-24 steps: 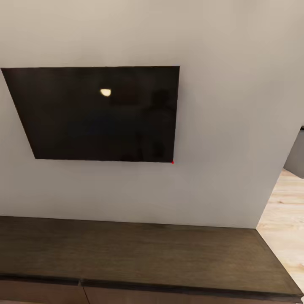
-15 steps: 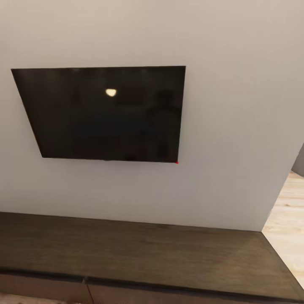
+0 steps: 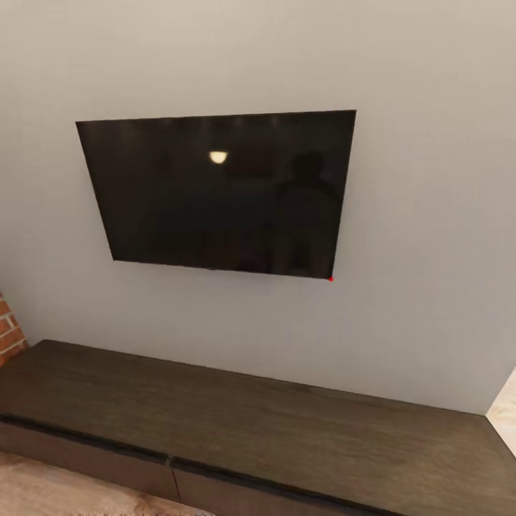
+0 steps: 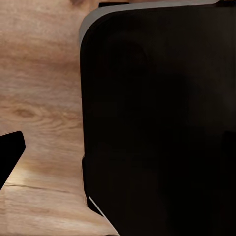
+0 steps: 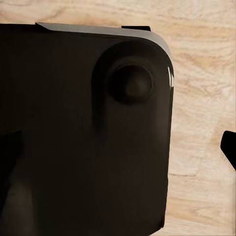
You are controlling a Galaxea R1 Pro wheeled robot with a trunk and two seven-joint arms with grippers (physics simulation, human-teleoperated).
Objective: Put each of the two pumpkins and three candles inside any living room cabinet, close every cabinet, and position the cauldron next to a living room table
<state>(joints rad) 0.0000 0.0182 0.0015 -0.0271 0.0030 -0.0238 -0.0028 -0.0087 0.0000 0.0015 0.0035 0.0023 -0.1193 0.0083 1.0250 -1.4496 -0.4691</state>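
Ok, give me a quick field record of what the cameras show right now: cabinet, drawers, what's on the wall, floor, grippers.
facing: grey wall with a dark, switched-off screen mounted on it
cabinet: long dark-brown cabinet below the screen, flat top
drawers: the two drawer fronts in view sit flush, shut
left edge: strip of red brick
floor: pale wood floor under both wrist cameras
robot base: black rounded body close beneath the arms
grippers: fingers cut off at the wrist frame edges, state cannot be judged
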